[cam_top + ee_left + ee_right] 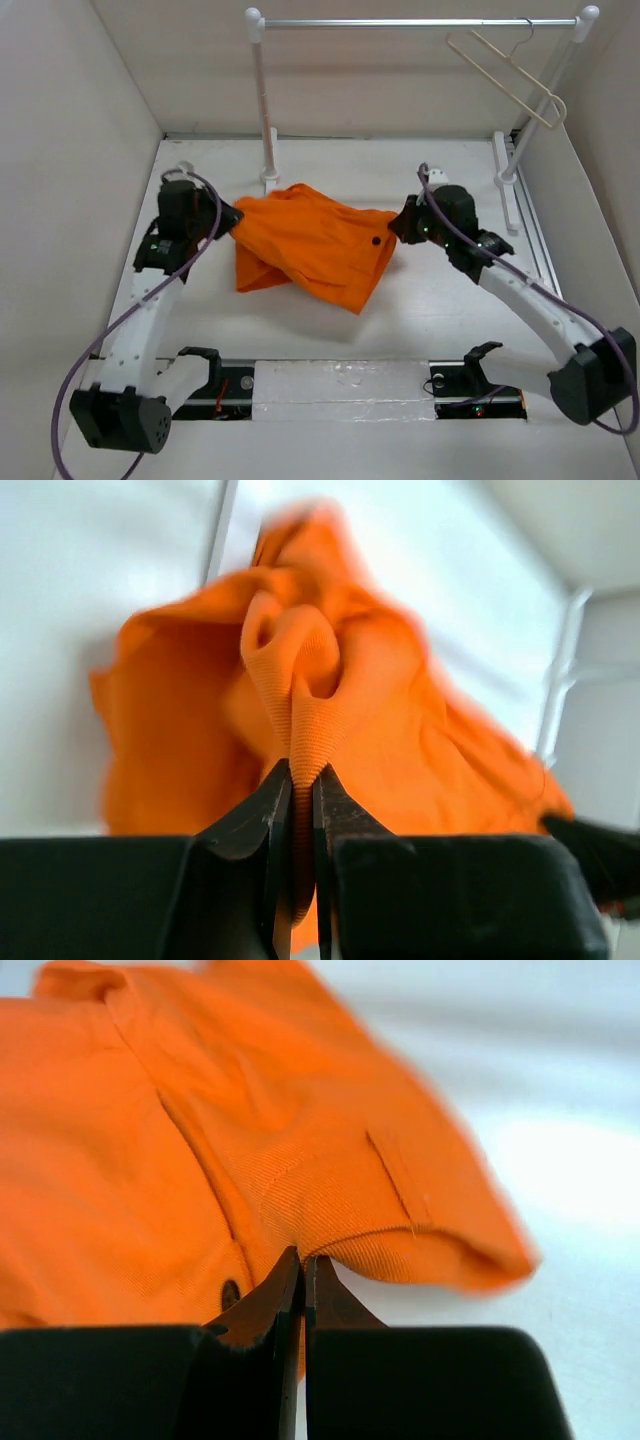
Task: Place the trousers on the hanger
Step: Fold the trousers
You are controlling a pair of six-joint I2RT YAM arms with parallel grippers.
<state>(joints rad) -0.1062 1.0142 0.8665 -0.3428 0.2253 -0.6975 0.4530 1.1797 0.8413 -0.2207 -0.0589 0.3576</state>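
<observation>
left gripper (303, 777) fingers pinched shut on trousers (310, 245) edge fold | right gripper (303, 1260) clamped on opposite waistband edge | hanger (503, 84) hooked on rail (400, 22), well apart

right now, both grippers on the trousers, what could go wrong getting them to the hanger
The left gripper and right gripper each pinch just a thin fold of the trousers; it could slip out when lifted.
The hanger hangs tilted on the bar; a bump might unhook it.
</observation>
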